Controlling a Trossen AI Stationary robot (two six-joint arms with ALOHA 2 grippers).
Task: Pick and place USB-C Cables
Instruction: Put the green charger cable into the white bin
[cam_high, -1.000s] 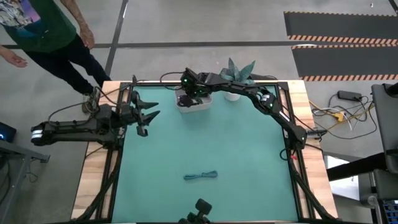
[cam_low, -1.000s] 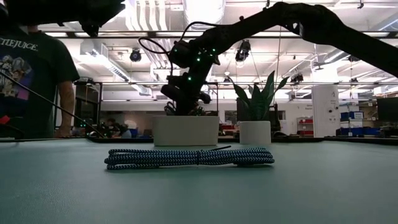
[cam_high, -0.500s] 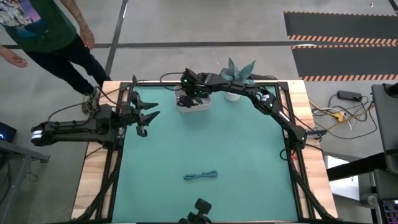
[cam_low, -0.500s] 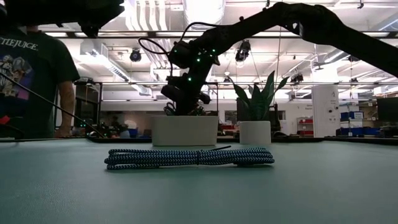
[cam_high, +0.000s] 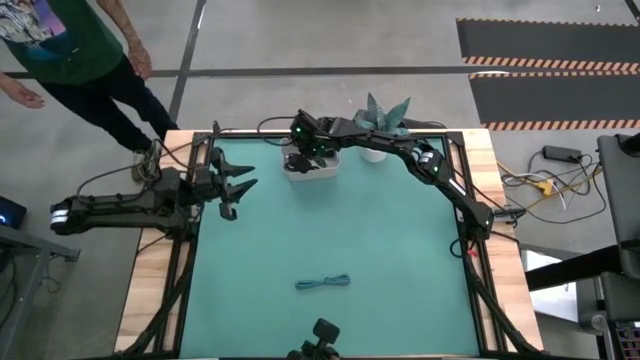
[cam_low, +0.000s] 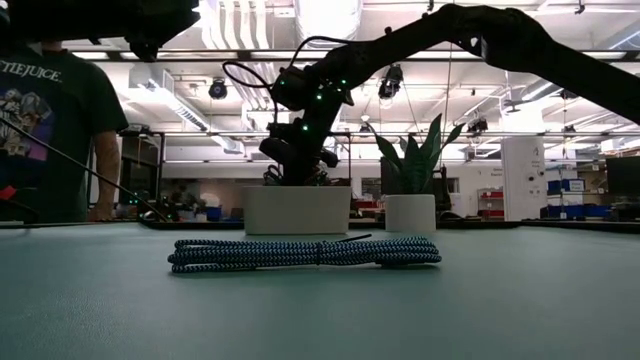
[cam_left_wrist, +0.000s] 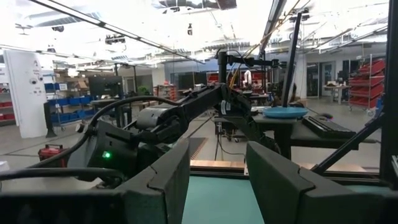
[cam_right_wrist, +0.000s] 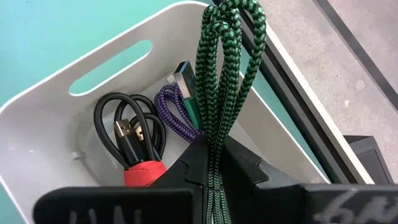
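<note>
A green braided USB-C cable (cam_right_wrist: 227, 74), coiled into long loops, sits between the fingers of my right gripper (cam_right_wrist: 214, 163), which is shut on it above the white bin (cam_high: 312, 168) at the far side of the mat. A black cable with a red tie (cam_right_wrist: 127, 134) and a purple one (cam_right_wrist: 171, 106) lie on the bin's floor. A teal-blue cable bundle (cam_high: 322, 283) lies flat on the mat near the front edge, also seen in the low view (cam_low: 305, 252). My left gripper (cam_high: 240, 185) waits open at the table's left edge. My right gripper pinches the green cable's bundled strands (cam_right_wrist: 214, 146) between its two fingers, several strands together. The fingers slant down from the right, lying along the bundle. The looped end (cam_right_wrist: 233, 18) sticks out ahead of the fingertips, over the bin's wall.
A small white pot with a spiky plant (cam_high: 378, 135) stands just right of the bin. A person (cam_high: 70, 50) stands beyond the table's far left corner. Bare green mat (cam_high: 330, 225) stretches between the bin and the teal-blue cable.
</note>
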